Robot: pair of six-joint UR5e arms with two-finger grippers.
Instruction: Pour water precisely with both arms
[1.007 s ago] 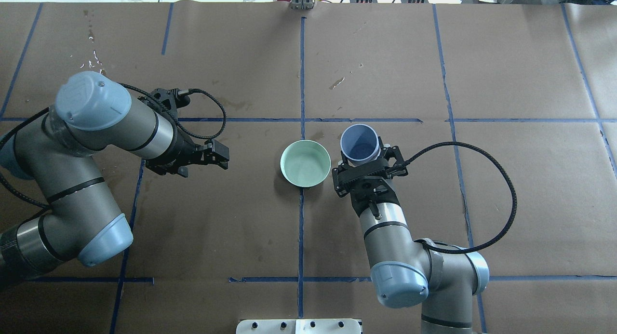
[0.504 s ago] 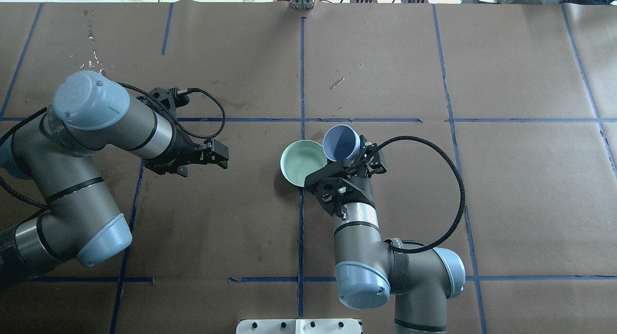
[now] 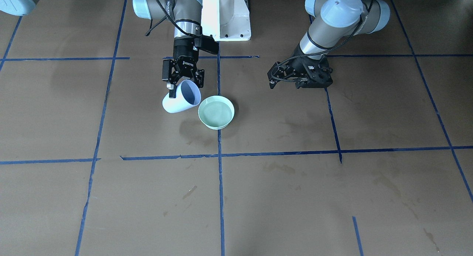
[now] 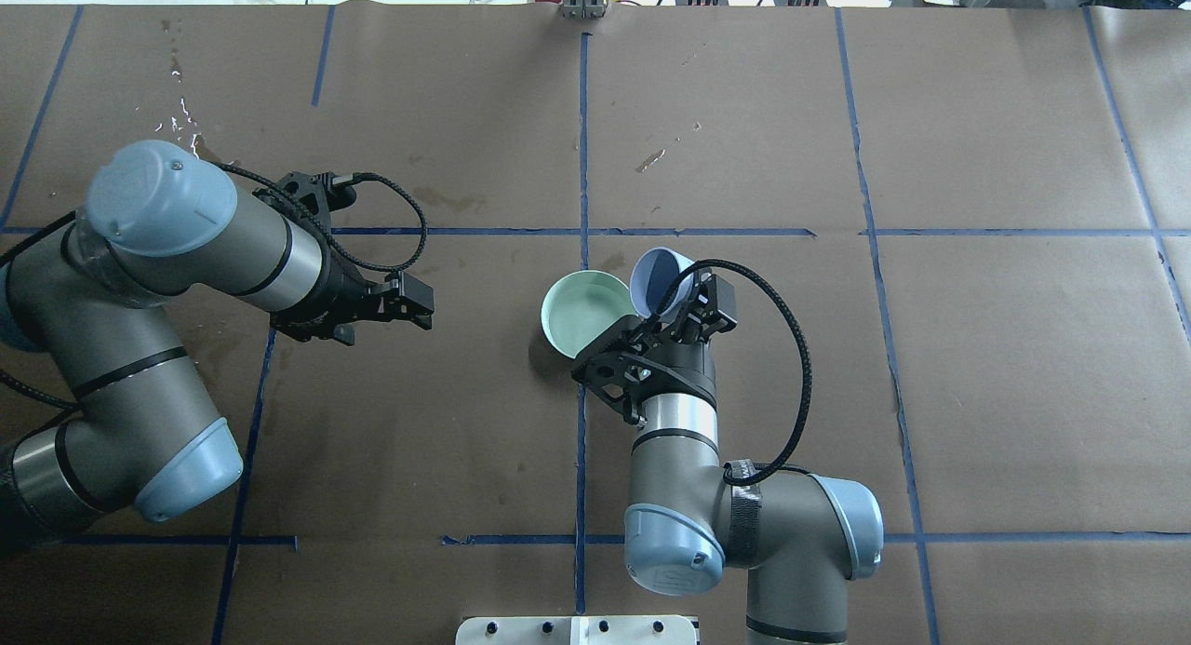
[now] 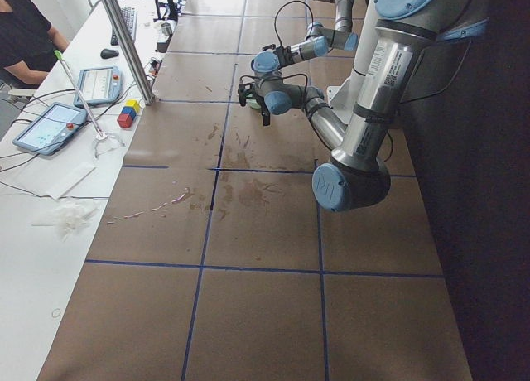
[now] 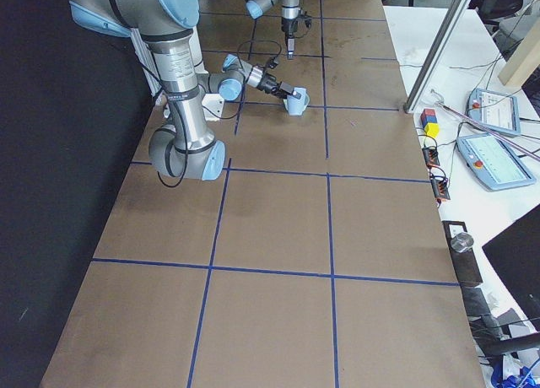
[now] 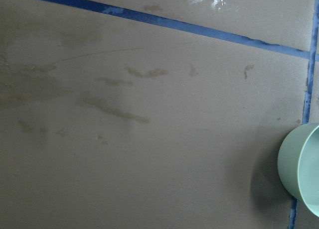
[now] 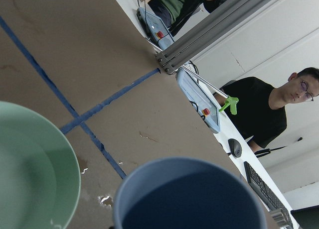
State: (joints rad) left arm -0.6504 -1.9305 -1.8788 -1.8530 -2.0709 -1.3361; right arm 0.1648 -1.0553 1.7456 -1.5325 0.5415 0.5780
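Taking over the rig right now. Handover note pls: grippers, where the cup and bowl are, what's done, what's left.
Right gripper: shut on the pale blue plastic cup, which is tipped mouth-first toward the mint-green round bowl, lip at its rim.
Left gripper: open, empty, hovering apart from the bowl on its other side.
Done: cup grasped and tilted; water sits in the bowl.
Left: finish the pour, right the cup, set it down. Cannot tell whether the cup holds more water.

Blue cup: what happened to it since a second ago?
The right gripper, shut on the blue cup, swung it left up to the green bowl and tipped it, mouth leaning toward the bowl. The bowl stayed put; the left gripper stayed open and empty, hardly shifting.
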